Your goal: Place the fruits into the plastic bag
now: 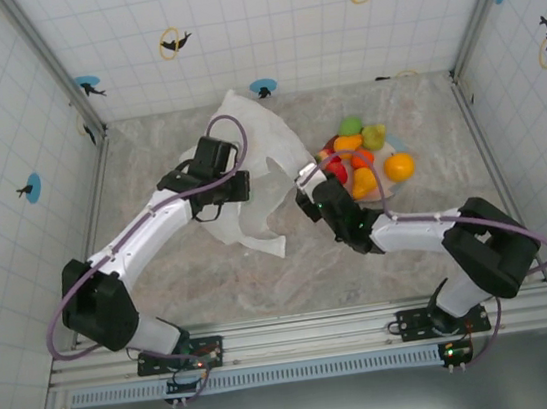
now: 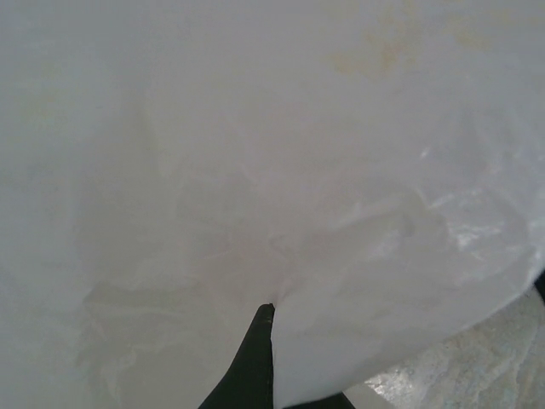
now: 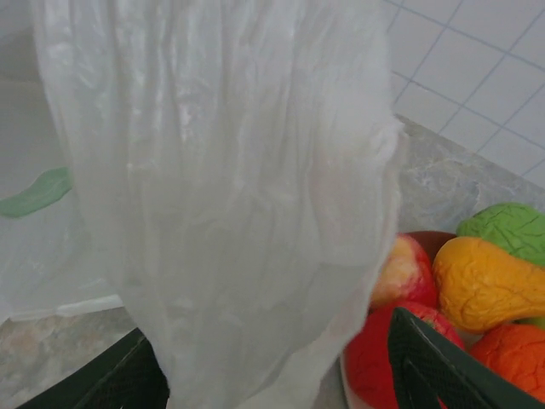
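Your left gripper (image 2: 267, 319) clamps the thin white translucent plastic bag (image 2: 255, 170). Your right gripper (image 3: 268, 345) stands open around its film, beside glossy toy fruits (image 3: 485, 285).

Top view:
- Bare table (image 1: 293, 273) at lower centre, between left arm (image 1: 147, 236) and right arm (image 1: 428, 229), gives an open passage.
- Another open strip lies at right, between the fruits (image 1: 363, 157) and the wall (image 1: 533, 110).
- Centre is blocked: the crumpled plastic bag (image 1: 257, 156) stands there, reaching the right gripper (image 1: 308, 175).

Right wrist view:
- Bag film hangs across left and middle, partly screening the fruit pile at lower right.
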